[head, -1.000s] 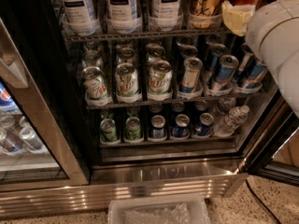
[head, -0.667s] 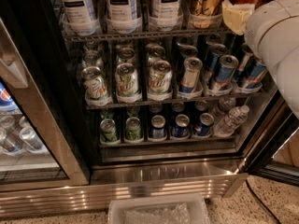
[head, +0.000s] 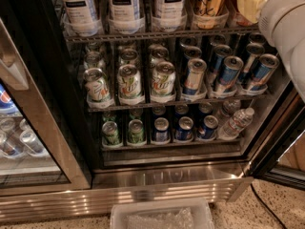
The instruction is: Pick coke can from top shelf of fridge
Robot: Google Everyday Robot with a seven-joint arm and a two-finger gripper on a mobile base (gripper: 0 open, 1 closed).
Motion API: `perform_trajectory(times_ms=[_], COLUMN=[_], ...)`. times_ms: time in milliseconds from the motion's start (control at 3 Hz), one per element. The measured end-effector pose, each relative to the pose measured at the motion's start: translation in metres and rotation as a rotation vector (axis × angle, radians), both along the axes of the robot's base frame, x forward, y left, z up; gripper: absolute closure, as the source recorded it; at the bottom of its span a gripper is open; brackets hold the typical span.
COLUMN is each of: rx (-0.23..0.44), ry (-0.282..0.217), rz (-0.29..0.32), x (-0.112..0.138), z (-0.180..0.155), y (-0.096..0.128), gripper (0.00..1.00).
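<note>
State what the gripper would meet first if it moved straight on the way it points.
Cannot be settled: the gripper is out of view. Only the white arm shows at the upper right, in front of the fridge.

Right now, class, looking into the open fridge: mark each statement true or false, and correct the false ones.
1. The water bottle lies at the right end of the lowest rack. True.
2. The blue cans stand left of the green-silver cans. False: they stand to the right.
3. The gripper is closed on a can. False: the gripper is out of view; only the white arm shows, upper right.
4. The tea bottles stand higher than the green-silver cans. True.
</note>
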State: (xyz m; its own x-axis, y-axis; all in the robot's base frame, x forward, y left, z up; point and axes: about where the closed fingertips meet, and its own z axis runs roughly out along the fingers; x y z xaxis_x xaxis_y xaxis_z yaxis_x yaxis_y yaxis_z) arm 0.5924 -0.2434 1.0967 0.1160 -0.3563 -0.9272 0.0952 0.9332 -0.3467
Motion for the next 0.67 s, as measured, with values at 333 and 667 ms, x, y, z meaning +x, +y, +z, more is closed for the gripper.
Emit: perform_trajectory(times_ms=[333, 667], rx=[-0.004, 0.003], ry=[0.01, 0.019], rz=[0.018, 0.029], x=[0.0097, 0.016], z=[0.0001, -0.0023], y=[0.0024, 0.0045], gripper=[0.37, 0.39])
